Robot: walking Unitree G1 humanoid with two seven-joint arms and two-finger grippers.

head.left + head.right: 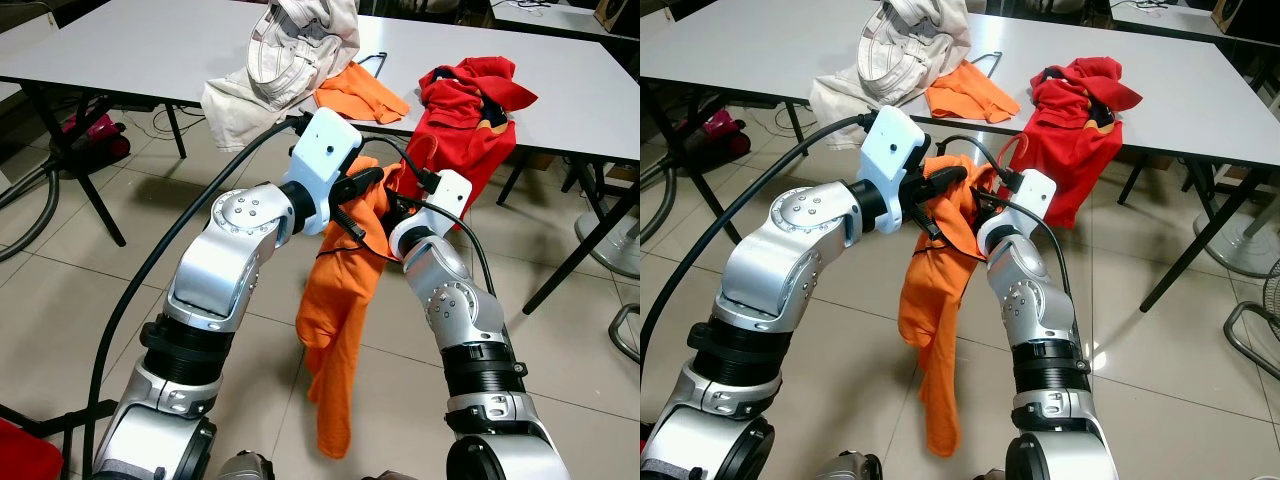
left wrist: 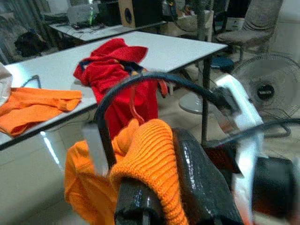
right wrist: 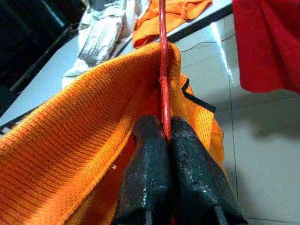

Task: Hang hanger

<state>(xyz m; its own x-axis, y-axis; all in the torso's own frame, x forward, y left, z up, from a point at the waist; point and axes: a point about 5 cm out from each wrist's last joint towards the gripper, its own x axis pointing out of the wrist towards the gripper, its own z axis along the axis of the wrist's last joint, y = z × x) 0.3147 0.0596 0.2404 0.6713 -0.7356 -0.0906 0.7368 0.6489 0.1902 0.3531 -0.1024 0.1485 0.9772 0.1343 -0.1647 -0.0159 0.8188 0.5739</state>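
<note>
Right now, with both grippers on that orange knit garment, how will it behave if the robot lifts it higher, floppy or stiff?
Probably floppy: the orange knit garment hangs in a long limp drape below the grippers. It likely weighs little, sagging without pulling the arms down. The thin red hanger wire pinched by the right gripper looks stiff, so it may keep the top in shape.

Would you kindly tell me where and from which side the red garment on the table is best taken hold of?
Grip the red garment by the part that drapes over the table's near edge, coming from the robot's side below the tabletop. That fold hangs free in the air, so fingers could likely close on it from both faces, whereas the bunched part lies flat on the tabletop.
</note>
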